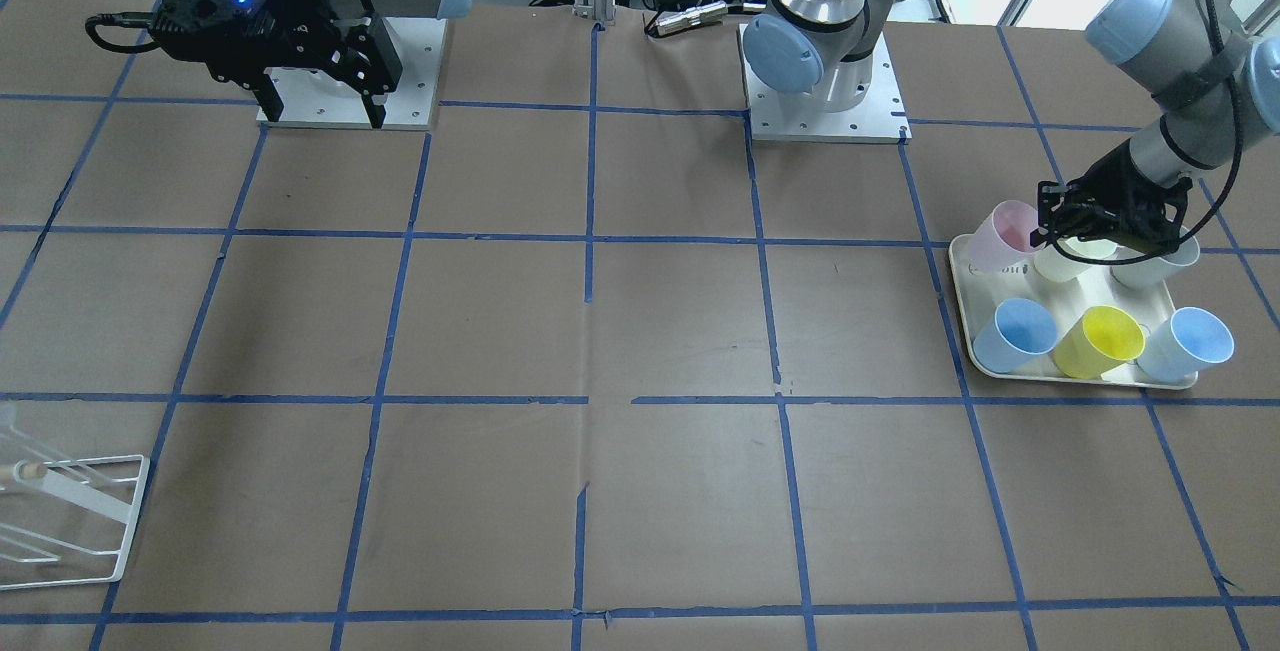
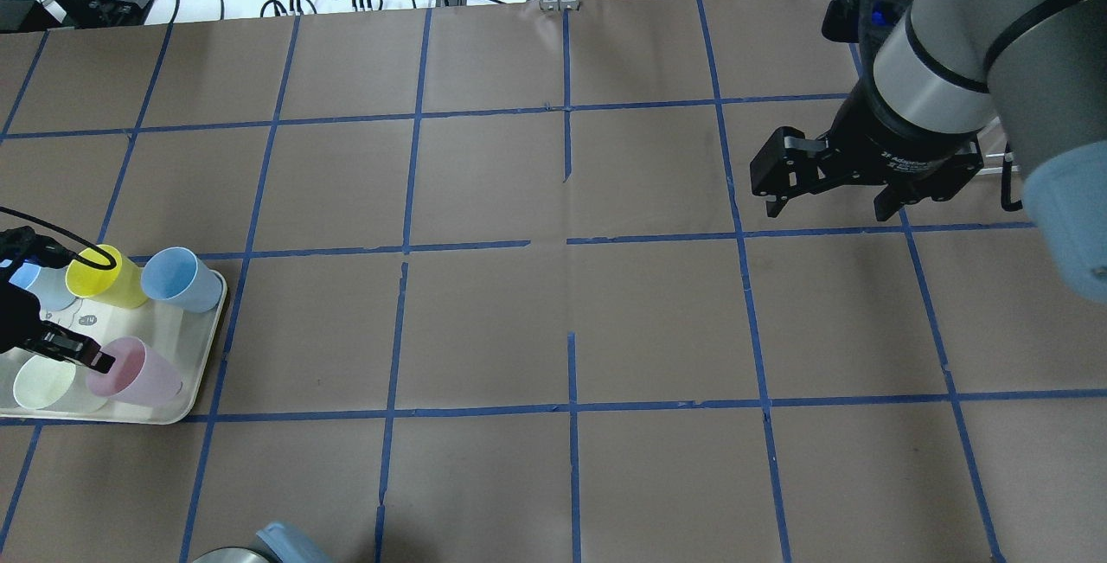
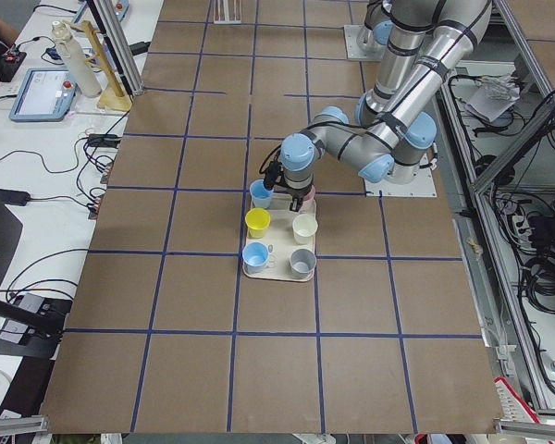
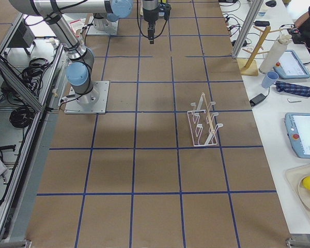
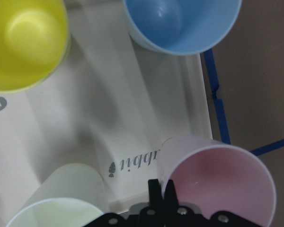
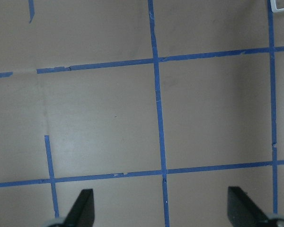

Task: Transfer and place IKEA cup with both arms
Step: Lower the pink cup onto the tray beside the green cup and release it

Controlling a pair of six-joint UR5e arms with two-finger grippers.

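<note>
Pink IKEA cup [image 5: 218, 188] between left fingers [image 5: 154, 193]

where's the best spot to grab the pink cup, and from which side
Pinch the pink cup by its rim wall from above, one finger inside, one outside. It is held mouth up just above the tray with the cream cup close beside. The left end effector sits at that rim.
</note>
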